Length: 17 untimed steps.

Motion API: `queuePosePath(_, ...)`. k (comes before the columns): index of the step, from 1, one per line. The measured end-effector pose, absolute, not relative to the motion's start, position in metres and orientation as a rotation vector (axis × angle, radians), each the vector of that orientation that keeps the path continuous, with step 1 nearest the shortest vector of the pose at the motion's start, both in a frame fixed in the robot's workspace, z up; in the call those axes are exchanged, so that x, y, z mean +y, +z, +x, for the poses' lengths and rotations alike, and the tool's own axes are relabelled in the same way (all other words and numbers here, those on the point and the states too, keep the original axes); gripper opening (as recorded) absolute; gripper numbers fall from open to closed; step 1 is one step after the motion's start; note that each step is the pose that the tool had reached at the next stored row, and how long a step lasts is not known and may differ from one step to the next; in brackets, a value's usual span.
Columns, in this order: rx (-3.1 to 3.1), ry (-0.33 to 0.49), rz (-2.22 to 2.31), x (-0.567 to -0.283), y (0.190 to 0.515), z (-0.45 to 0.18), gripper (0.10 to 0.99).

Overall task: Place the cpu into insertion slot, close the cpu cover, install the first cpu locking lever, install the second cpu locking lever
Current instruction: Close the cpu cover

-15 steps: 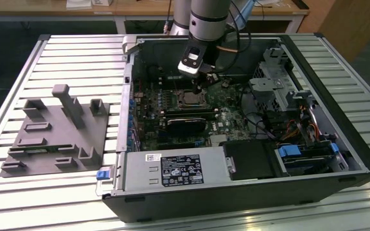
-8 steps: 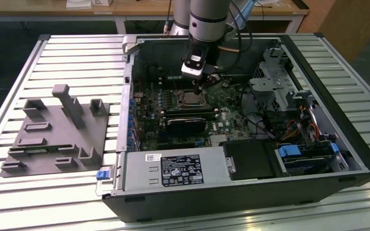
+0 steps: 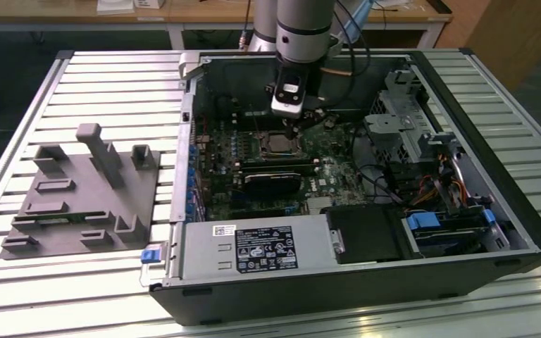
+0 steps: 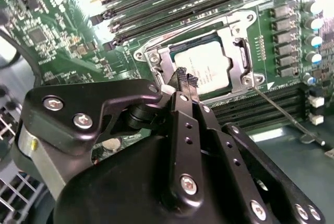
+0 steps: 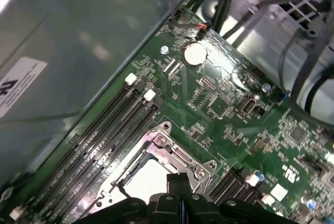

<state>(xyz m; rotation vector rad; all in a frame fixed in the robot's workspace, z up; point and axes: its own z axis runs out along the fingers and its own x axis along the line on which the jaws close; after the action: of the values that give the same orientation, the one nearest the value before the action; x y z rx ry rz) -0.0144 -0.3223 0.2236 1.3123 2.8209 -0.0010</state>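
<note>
The arm (image 3: 301, 28) comes down steeply into the open computer case (image 3: 510, 232) and ends right above the insertion slot (image 3: 275, 143), with its wrist pointing almost straight down at the green board. The gripper (image 4: 186, 79) hangs at the slot's edge. In both wrist views its two black fingers are pressed flat together with no gap, and nothing can be seen pinched between them. Their ribbed tips sit just over the slot's metal rim, but the pictures do not settle whether they touch it. The cpu (image 4: 206, 70) lies flat inside the slot with its pale metal top facing up. The cpu cover (image 4: 241, 51) lies down around it, so the chip shows through the cover's square window. A thin metal lever (image 4: 282, 110) runs out from one corner of the slot and slants away across the board (it looks unlatched, lying clear of the frame rather than tucked along it). The long black memory slots (image 5: 104, 140) run alongside the slot on two of its sides. A round coin cell (image 5: 194, 54) sits farther out on the board, well apart from the slot. In the exterior view a grey fixture block (image 3: 73, 190) lies on the slatted table (image 3: 110, 77), outside the case and far from the slot toward the exterior view's left.
</note>
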Motion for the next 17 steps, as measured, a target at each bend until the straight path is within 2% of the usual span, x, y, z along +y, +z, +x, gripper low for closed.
queuePosePath(17, 2.979, 0.011, 0.884, -0.3223, 0.2194, -0.0144, 0.106)
